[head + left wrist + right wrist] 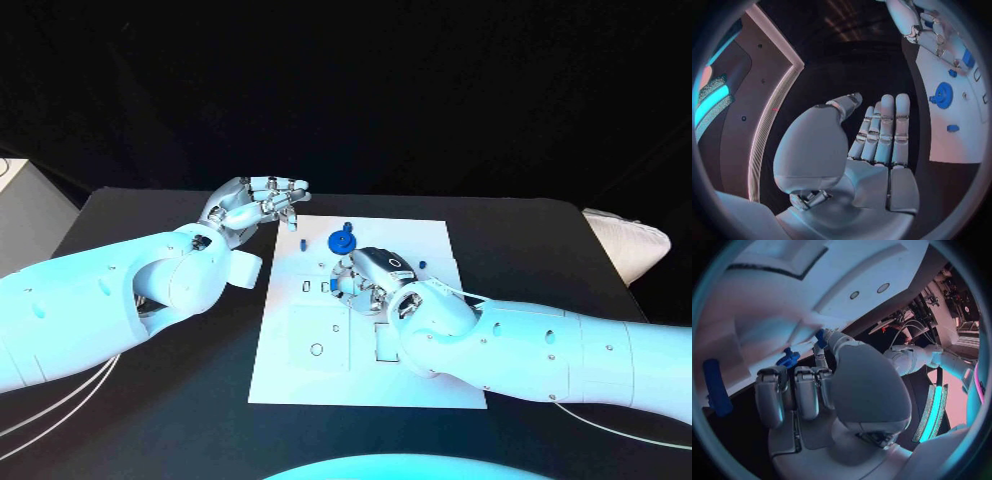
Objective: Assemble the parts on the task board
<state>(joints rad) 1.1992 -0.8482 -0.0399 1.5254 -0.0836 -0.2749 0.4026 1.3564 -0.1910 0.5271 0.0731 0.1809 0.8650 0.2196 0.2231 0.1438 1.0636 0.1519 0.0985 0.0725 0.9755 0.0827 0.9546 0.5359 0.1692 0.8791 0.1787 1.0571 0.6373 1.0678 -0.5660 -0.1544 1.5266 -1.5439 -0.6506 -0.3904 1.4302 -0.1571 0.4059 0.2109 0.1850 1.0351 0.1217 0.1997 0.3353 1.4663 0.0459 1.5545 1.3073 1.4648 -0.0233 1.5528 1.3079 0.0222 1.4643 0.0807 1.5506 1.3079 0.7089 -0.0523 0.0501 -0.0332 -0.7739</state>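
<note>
Hovering beyond the task board [289, 375] edge, left hand [263, 204] holds nothing.

I see the white task board [296, 375] lying flat on the worktop. A round blue part [342, 241] sits near its far edge. Small blue parts [304, 240] lie beside it.

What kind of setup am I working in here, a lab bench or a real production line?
Most likely a lab or demo bench: a black table against a dark backdrop, one white task board carrying small blue parts, nothing line-like around.
</note>
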